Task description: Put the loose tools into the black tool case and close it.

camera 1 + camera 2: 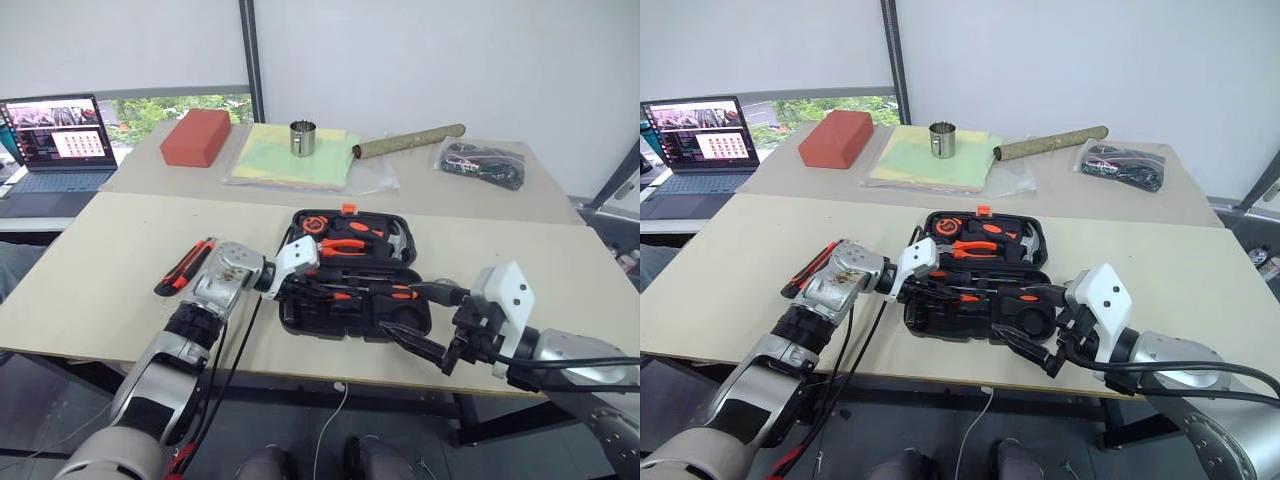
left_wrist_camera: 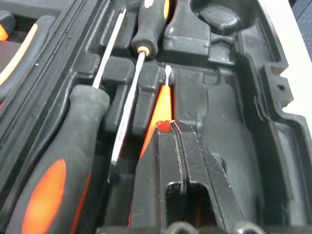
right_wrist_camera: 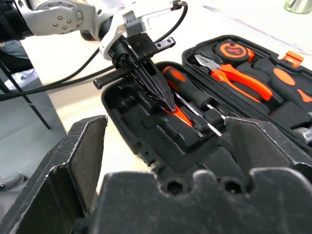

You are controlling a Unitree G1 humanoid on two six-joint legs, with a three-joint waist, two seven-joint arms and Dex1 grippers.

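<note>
I am seating the tester screwdriver (image 2: 161, 105) in the case (image 1: 330, 330), so that is the step to get right. My left jaws (image 2: 171, 130) are clenched on its slim orange shaft, low inside the front half of the case, and the metal tip pokes out just past them. I judge it should go down flat into the narrow groove beside the two screwdrivers (image 2: 127, 112) without nudging them out of their slots. I would press it home first and only then let go, because a thin tool dropped at a tilt can ride up on a ridge and stop the lid from shutting. I would lift straight out afterwards. My right jaws (image 1: 398, 310) hang released near the front right corner of the case, just beside it. I cannot tell whether they touch its rim. They could steady that corner if the case starts to slide.

The knife (image 1: 185, 266) lies loose on the worktop, left of the case and towards the front edge, just beside my left forearm. It goes in after this. The case lies open at the middle of the worktop, near the front edge. It is flat black plastic with rounded corners, moulded recesses and an orange latch on the far rim. The far half holds orange-handled tools.
</note>
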